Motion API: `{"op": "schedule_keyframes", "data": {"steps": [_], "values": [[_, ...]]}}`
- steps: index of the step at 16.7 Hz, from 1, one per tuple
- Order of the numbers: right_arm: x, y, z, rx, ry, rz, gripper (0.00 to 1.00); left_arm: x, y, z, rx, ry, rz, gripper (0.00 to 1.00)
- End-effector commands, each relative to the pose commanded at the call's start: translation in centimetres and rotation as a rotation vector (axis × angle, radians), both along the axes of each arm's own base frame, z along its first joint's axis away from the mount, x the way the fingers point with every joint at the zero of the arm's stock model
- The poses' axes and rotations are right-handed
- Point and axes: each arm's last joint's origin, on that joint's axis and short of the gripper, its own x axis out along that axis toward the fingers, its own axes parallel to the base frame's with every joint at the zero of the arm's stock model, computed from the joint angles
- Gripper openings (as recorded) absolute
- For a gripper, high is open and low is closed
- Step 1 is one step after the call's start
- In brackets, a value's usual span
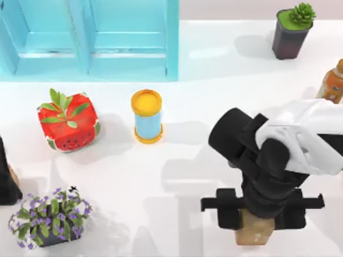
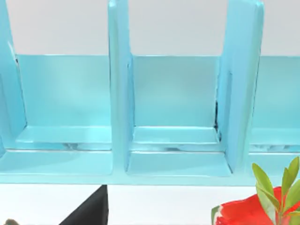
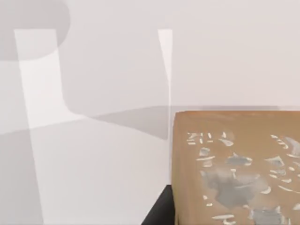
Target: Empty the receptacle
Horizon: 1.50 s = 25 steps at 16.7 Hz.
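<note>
My right gripper is low at the right side of the table, near the front edge, and it points straight down on a tan block. The block stands directly under the gripper, between its two black fingers, and they seem to press it from both sides, so I hold it. In the right wrist view the block's top face, brown with pale grey flecks, is very close below the camera, on the white table.

My left arm is at the left edge of the table. Its wrist view faces the blue shelf and a red watermelon cube.
</note>
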Motion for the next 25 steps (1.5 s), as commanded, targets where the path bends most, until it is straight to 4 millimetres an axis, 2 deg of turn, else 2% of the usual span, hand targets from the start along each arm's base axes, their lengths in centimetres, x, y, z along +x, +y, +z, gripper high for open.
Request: {"op": "schedule_keyframes", "data": {"steps": [13, 23, 25], "values": [[0.0, 0.0, 0.0, 0.000, 0.000, 0.000, 0.98, 0.0, 0.0, 0.0, 0.000, 0.000, 0.000, 1.00], [0.0, 0.0, 0.1, 0.001, -0.001, 0.000, 1.00, 0.0, 0.0, 0.0, 0.000, 0.000, 0.000, 1.00], [0.1, 0.3, 1.1, 0.002, -0.005, 0.006, 1.00, 0.0, 0.0, 0.0, 0.000, 0.000, 0.000, 1.00]]}}
